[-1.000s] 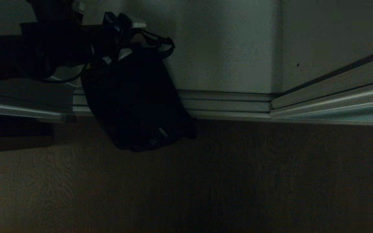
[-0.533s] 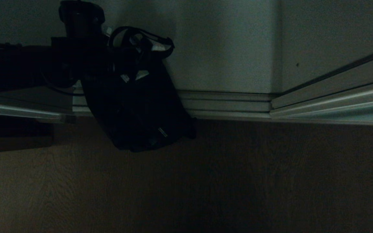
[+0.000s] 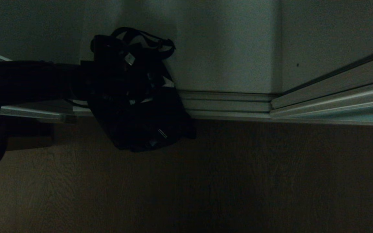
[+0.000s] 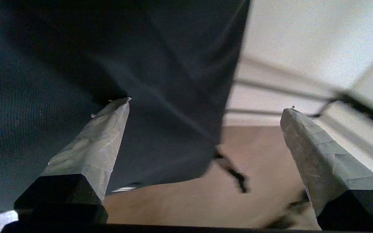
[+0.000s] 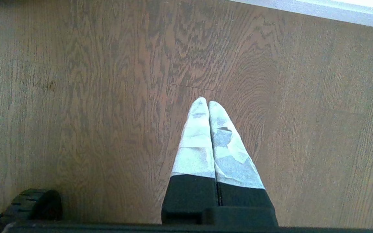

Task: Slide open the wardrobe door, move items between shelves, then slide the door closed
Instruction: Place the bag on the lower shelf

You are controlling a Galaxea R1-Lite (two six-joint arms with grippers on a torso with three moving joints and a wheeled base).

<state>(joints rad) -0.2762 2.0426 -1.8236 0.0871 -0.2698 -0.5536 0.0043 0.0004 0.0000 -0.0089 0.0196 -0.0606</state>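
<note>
- Black shoulder bag (image 3: 141,123) slumped on the wardrobe's bottom board (image 3: 225,64), leaning against the back panel, lower end hanging over the door tracks (image 3: 228,105) toward the wood floor (image 3: 206,181).
- Strap (image 3: 155,40) looped loose above the bag's body, against the back panel.
- Left gripper (image 3: 126,81) reaching in from the left, right at the bag's upper part; fingers (image 4: 99,142) spread wide, gripping nothing, one pad close against the dark fabric, the other clear of the bag over the floor and tracks.
- Right gripper (image 5: 208,106) parked well away from the bag, pointed at bare floor, fingertips pressed together, nothing between them.
- Likely handling: soft, floppy fabric, no stiffness; bound to sag and swing once lifted; probably light; not fragile; woven cloth unlikely to slip.
- Best hold, by judgement: a pinch on the strap or a bunched fold at the top edge of the bag, not the flat face, which offers the pads little to close on.
- Risk: dangling buckles catching on the tracks during a lift.
</note>
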